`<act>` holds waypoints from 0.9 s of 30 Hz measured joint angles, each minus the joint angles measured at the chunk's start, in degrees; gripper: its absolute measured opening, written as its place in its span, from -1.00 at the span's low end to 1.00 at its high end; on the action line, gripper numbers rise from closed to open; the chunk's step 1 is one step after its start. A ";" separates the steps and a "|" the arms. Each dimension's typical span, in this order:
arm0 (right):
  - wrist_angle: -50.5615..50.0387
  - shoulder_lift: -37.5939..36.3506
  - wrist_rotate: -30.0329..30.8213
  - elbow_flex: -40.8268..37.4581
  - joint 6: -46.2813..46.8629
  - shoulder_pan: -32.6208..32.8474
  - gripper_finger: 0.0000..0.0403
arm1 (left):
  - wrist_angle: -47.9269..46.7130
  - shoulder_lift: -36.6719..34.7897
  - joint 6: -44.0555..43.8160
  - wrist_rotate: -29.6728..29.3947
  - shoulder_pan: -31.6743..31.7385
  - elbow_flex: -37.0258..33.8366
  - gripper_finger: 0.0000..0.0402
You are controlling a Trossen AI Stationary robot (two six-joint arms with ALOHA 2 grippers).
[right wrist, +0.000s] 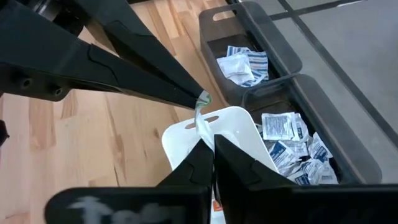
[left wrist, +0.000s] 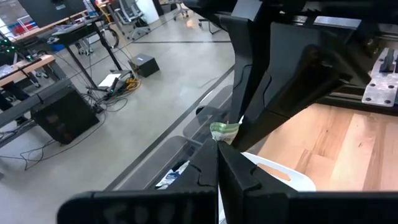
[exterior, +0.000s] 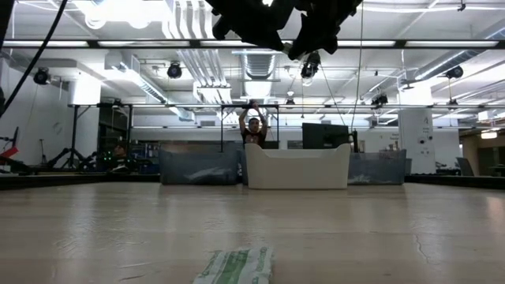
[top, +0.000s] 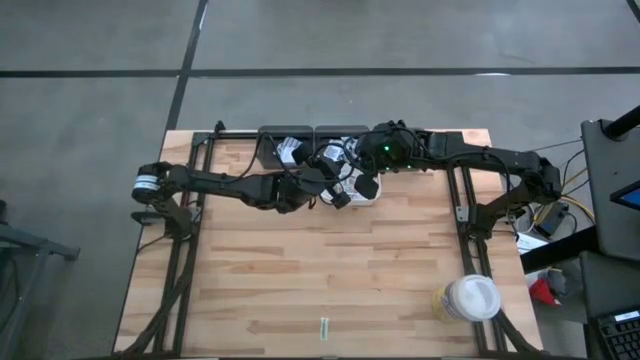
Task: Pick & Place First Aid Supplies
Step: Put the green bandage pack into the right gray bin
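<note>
A small narrow packet with a green end and a pale end (right wrist: 200, 115) hangs in the air over the white tray (right wrist: 239, 134), at the middle of the table's far side. My left gripper (left wrist: 217, 151) and my right gripper (right wrist: 208, 142) are both shut on it, and their tips nearly meet (top: 350, 190). Behind the tray, two dark bins (right wrist: 249, 59) (right wrist: 289, 146) hold several white packets with blue print. Another greenish packet (top: 324, 328) lies flat near the table's front edge. My left gripper pinches the packet's green end (right wrist: 203, 98) between its two fingertips, coming nearly level from the table's left. The packet is clear of the tray. My right gripper pinches the packet's pale end (right wrist: 201, 129) between its fingertips, slanting down from the right. The packet runs straight up from these fingers to the left gripper's tips, above the tray.
A round white-lidded jar (top: 470, 298) stands near the table's front right corner. The greenish packet lies close in front of the low view (exterior: 237, 267). Bare wood stretches between the tray (top: 362, 197) and the front edge. A person stands far off in the room (exterior: 254, 126).
</note>
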 joint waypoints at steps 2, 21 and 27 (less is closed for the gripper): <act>0.00 -0.02 0.00 0.00 0.00 0.00 -0.96 | 0.00 -0.02 -0.01 -0.01 0.05 0.00 -1.00; -8.53 -0.09 7.22 -0.04 5.21 -6.21 -0.96 | -2.23 -0.94 15.83 -26.47 0.28 1.78 -0.39; -13.52 0.38 8.26 -0.04 11.11 -17.87 -0.96 | -17.29 -3.78 -5.53 -16.02 0.66 -1.78 -0.38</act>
